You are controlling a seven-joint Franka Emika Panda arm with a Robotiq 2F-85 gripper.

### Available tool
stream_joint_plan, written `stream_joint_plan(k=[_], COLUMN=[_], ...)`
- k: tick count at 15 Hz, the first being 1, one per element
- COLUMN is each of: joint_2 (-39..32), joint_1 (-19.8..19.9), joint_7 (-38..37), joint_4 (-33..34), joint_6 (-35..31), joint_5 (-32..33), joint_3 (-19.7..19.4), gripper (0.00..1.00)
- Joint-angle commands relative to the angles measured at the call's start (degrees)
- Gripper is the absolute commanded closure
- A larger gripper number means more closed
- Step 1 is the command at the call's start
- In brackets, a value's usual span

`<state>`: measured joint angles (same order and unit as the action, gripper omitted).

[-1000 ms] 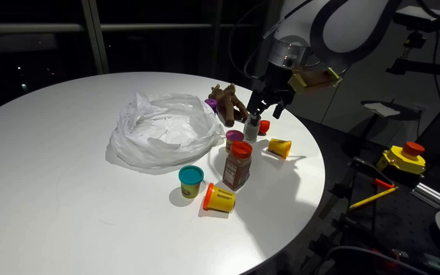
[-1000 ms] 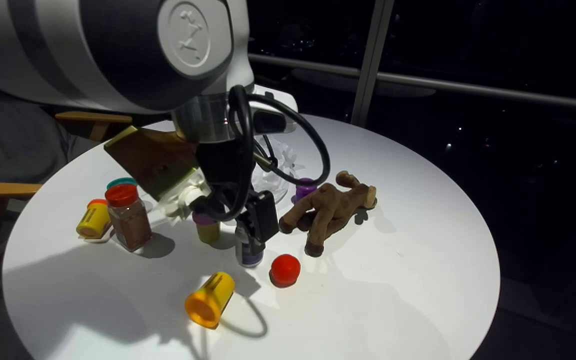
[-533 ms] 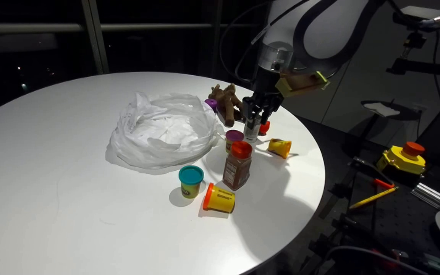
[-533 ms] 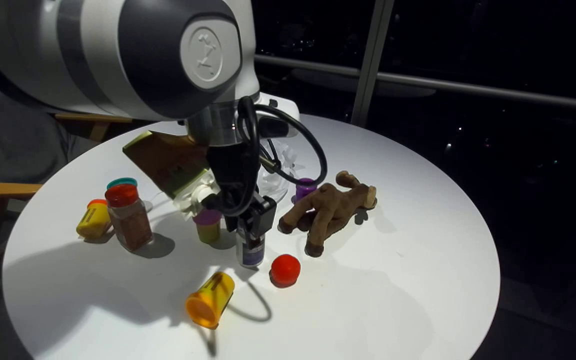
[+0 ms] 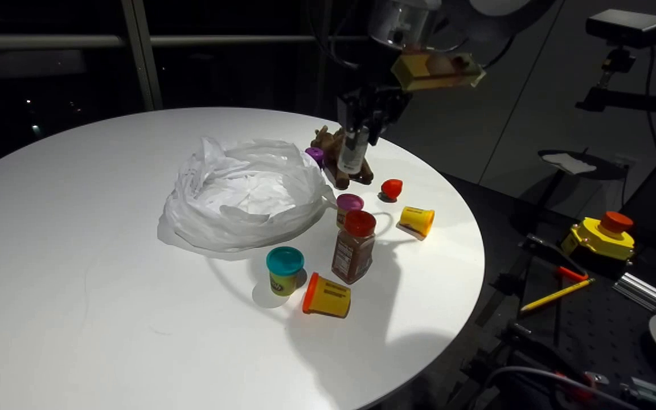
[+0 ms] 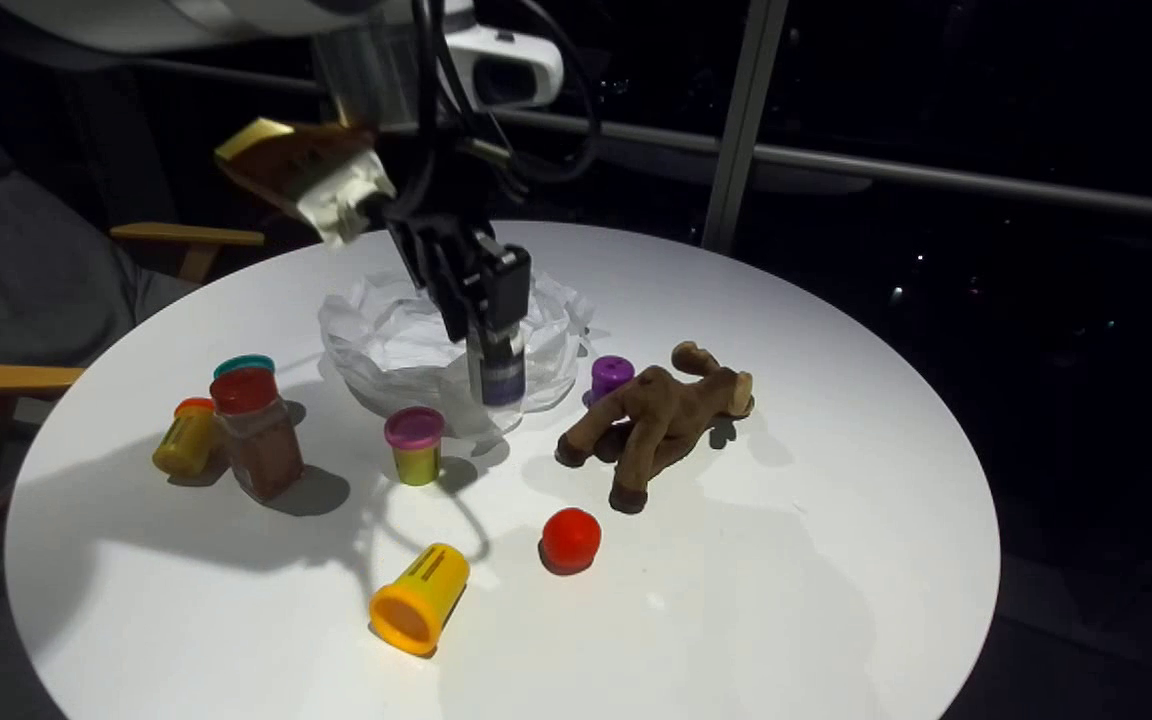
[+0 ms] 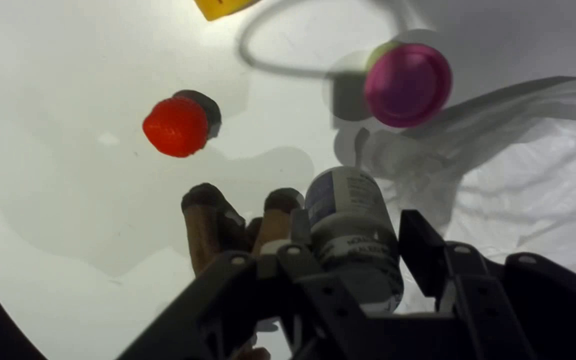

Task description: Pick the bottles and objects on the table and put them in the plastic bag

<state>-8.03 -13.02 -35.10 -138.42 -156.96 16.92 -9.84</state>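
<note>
Gripping fingers [image 7: 420, 250]: wrist view; closed on clear bottle [image 7: 350, 200] w/ blue-&-white label, one each side; lower end pokes past tips, prob. so it goes in first & film doesn't snag.
Red berry-shaped piece [image 7: 175, 127]: same view; on bench [image 7: 68, 150], apart from bottle, not in the way.
Pink-lidded tub [image 7: 408, 85]: same view; just beside white plastic bag [image 7: 533, 200], poss. knock if bottle swings low.
Brown plush animal [image 6: 671, 415]: in an exterior view; on its side, purple piece [image 6: 612, 375] btwn it & bag. Held bottle is up off bench, tilted a bit, near bag, prob. short of its mouth.
Amber-lidded tub [image 6: 426, 595]: same view; lying on its side, well off the route, I'd guess.
Bag rim [image 5: 212, 158]: in an exterior view; slumped ring, mouth gaping upward, prob. set so for drops from above. Floppy film might fold in under bottle.
Red-capped spice jar [image 5: 353, 253]: same view; upright, nr upright teal-lidded tub [image 5: 285, 270] & sideways orange-red-lidded tub [image 5: 328, 297]; likely later picks, not blocking now.
</note>
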Motion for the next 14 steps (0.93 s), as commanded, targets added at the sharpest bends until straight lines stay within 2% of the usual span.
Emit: stream_joint_plan(k=[1,4,7,9,11,12,14], joint_2=[1.07,-4.51,-12.59,-17.68,-22.07,-23.59,-25.95], joint_1=[-0.99,-0.72,-2.01,-2.52,-2.20,-2.95,-1.83], joint_7=[-7.31,-12.42,-19.95,-23.10,-23.92,-21.99,-19.37], joint_4=[6.31,12.34,18.70,23.13,26.95,28.32,30.56], joint_6=[4.64,3.25,-0.38,-2.37,-3.24,-3.11,-1.79], joint_5=[3.15,7.43,15.05,17.49,17.44,14.35,10.20], joint_3=[5.21,7.89,5.02,3.06,1.78,0.58,1.07], gripper=[0.82,0.82,0.82,0.82,0.82,0.82,0.82])
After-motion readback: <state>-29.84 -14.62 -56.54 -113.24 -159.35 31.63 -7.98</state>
